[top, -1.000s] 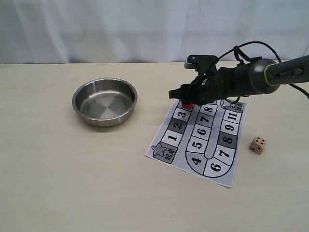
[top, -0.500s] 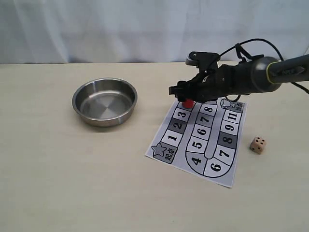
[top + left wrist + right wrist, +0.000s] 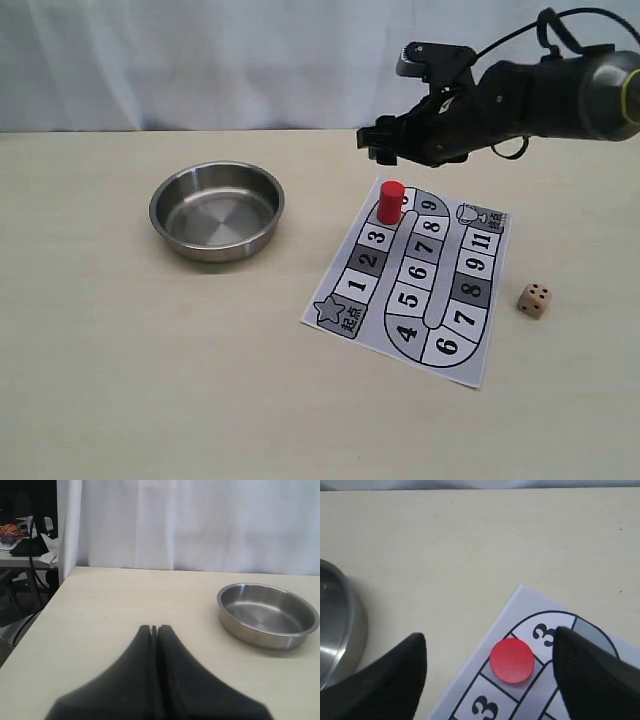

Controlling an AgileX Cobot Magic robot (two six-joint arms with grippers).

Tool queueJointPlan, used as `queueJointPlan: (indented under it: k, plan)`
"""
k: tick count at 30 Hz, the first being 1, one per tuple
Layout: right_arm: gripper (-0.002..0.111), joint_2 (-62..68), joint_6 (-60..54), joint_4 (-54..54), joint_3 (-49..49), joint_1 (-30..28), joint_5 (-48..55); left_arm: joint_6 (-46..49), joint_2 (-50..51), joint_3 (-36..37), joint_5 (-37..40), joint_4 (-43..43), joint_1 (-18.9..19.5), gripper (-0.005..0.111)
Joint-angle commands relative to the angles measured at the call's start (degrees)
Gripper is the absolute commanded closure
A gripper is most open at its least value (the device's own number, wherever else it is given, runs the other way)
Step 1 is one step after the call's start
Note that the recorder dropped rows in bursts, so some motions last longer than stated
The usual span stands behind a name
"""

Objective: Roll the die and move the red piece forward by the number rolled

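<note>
Red piece alone on the board, right pincer spread above it

We see the red piece [image 3: 390, 203] upright at the far left end of the paper board [image 3: 452, 352], on the square just beyond the 3. The right pincer [image 3: 378, 142] hovers apart from it, jaws wide. The die [image 3: 534, 300] lies on the counter [image 3: 150, 380] right of the board (a steel bowl [image 3: 154, 212] sits well left). The left pincer [image 3: 154, 630] is pressed together.

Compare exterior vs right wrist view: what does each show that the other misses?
Exterior only: the die on the table beside the board, the whole numbered track, and the full bowl. Right wrist only: the red piece seen top-down, framed by the open right hand. Both: the red piece upright on the board, plus part of the bowl.
</note>
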Motion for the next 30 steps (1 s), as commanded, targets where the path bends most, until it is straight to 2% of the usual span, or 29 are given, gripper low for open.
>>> queueJointPlan:
  k: [1,6,7,12,22,30]
  plan:
    - [0.063,-3.7,-0.7,-0.9,0.1,-0.3,5.1,-0.2,-0.1,0.1,-0.5,-0.1,0.0,0.107]
    - [0.100,-6.8,-0.7,-0.9,0.1,-0.3,10.0,-0.2,-0.1,0.1,-0.5,-0.1,0.0,0.107]
    - [0.104,-7.3,-0.6,-1.9,0.1,-0.3,10.6,-0.2,-0.1,0.1,-0.6,0.0,0.0,0.107]
    - [0.104,-8.6,-0.3,-6.5,0.1,-1.2,13.7,-0.2,-0.1,0.1,-0.9,0.0,0.0,0.107]
    - [0.104,-8.6,-0.7,-6.8,0.2,-12.1,22.0,-0.2,-0.1,0.1,-0.9,0.0,0.0,0.107]
    - [0.104,-8.6,-0.8,-9.2,0.2,-16.4,26.2,-0.2,-0.1,0.1,-0.9,0.0,0.0,0.107]
